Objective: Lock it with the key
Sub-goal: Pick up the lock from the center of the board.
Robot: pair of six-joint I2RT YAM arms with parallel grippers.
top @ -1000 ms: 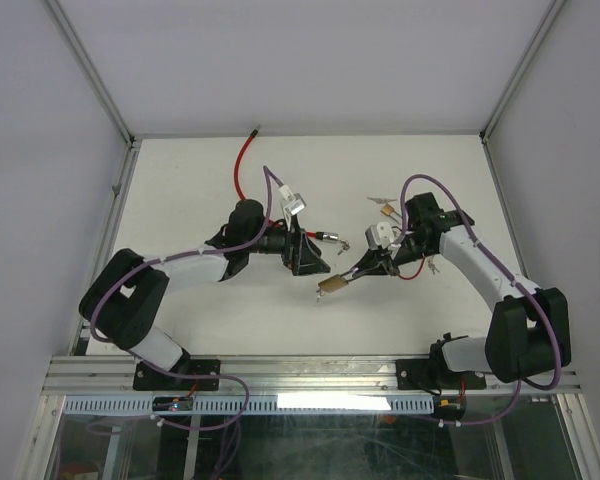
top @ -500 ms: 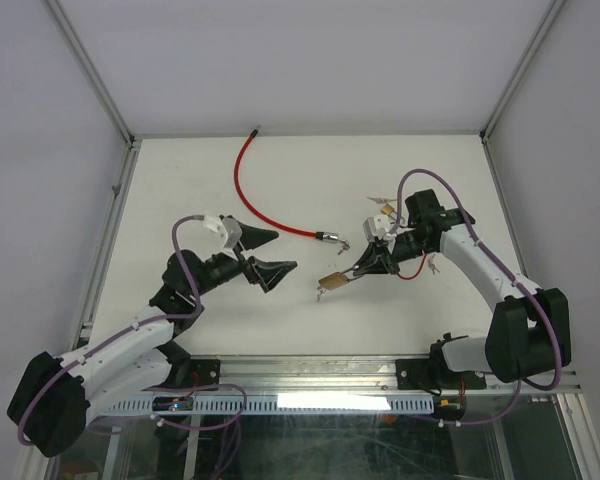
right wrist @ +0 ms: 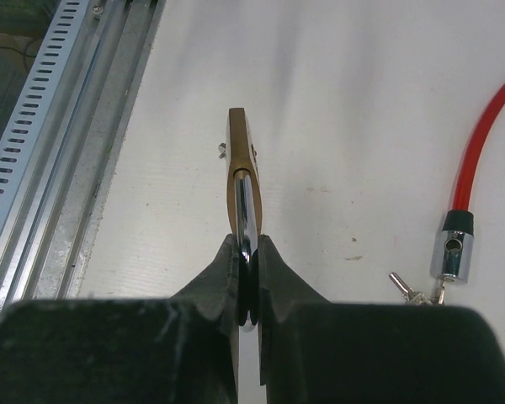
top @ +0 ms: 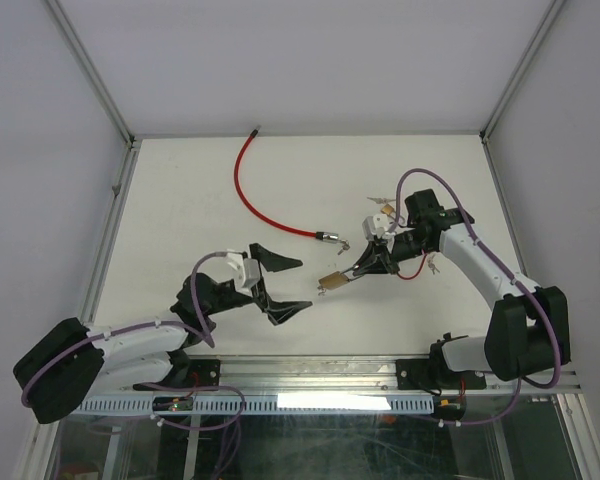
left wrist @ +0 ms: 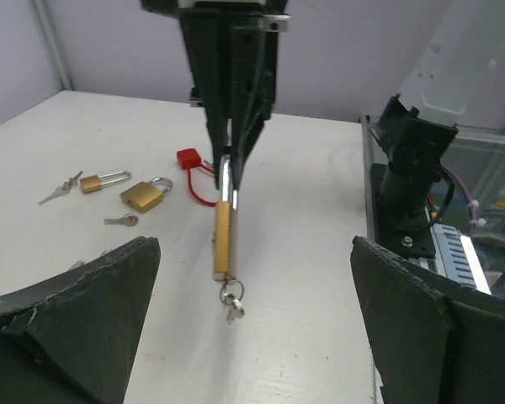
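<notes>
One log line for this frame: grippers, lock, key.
left gripper: open, apart from padlock | right gripper: shut on padlock | key: hangs under padlock, untouched

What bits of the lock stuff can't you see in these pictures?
- Right wrist view: the padlock is edge-on, its shackle pinched in the right claw, so snapped shut or not is unclear.
- Left wrist view: the padlock hangs edge-on; the keys hide its keyhole.
- Top view: the spare padlocks are too small, partly behind the right arm.
</notes>
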